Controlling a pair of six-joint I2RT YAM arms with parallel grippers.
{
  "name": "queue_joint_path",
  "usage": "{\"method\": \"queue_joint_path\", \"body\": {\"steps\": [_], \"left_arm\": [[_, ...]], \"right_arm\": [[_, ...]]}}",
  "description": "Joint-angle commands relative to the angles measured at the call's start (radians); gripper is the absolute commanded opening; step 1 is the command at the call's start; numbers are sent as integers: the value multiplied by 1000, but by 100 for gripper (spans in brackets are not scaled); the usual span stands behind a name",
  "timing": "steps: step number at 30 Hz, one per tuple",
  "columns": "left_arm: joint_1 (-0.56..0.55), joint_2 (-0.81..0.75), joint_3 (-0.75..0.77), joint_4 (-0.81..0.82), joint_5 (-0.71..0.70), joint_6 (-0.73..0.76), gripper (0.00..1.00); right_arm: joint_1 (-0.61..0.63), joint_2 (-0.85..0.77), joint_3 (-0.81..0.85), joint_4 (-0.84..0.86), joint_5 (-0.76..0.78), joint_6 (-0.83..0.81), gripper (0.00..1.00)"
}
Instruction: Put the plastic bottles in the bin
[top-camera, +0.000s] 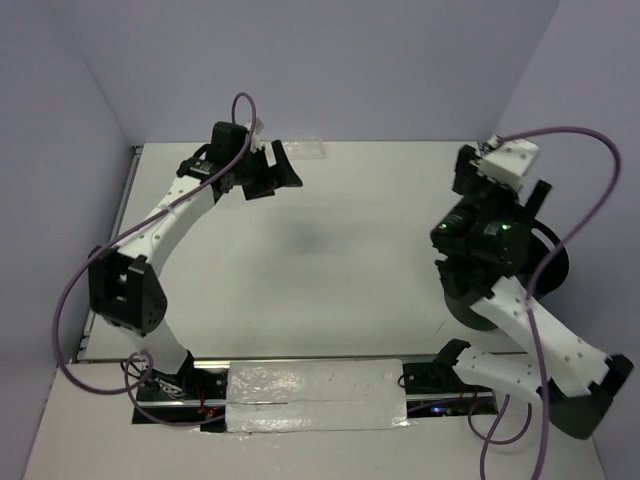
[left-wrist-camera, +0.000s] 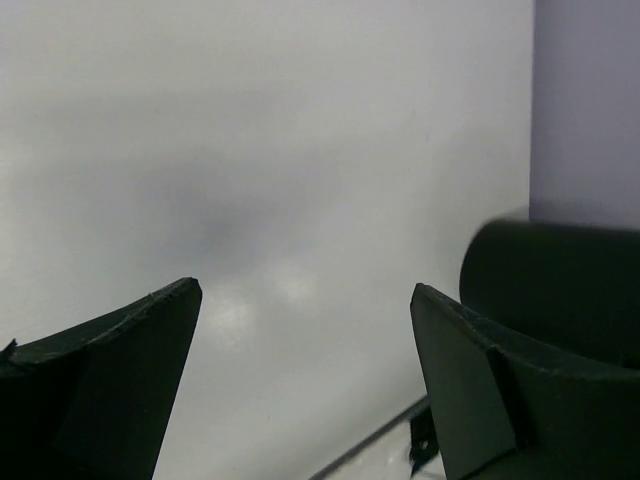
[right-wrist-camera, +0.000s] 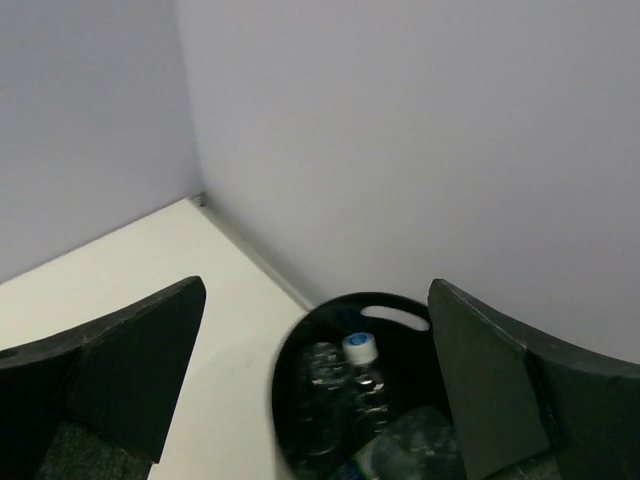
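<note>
Bin, bottles partly seen
The right arm (top-camera: 530, 320) hides most of the bin (top-camera: 556, 262); below the right gripper (right-wrist-camera: 315, 285), the bottles (right-wrist-camera: 362, 385) are cut off, count unclear.

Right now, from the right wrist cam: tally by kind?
Bin: 1
Bottles: 3 made out, all inside it; more may be hidden
Total: 4

Soft, even bluish light; faint blurred shadow on the table (top-camera: 340, 300); hazy, soft-focus wrist views.
</note>
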Motion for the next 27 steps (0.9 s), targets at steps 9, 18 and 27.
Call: {"method": "queue_joint_path", "body": {"steps": [9, 18, 27], "left_arm": [[101, 312, 347, -213, -317, -197, 99], [167, 300, 327, -147, -277, -201, 99], [212, 183, 313, -138, -320, -168, 99]], "right_arm": [[199, 672, 318, 1132, 257, -996, 100], [226, 923, 600, 1134, 257, -1005, 99], [281, 1237, 1434, 1093, 258, -1169, 99]]}}
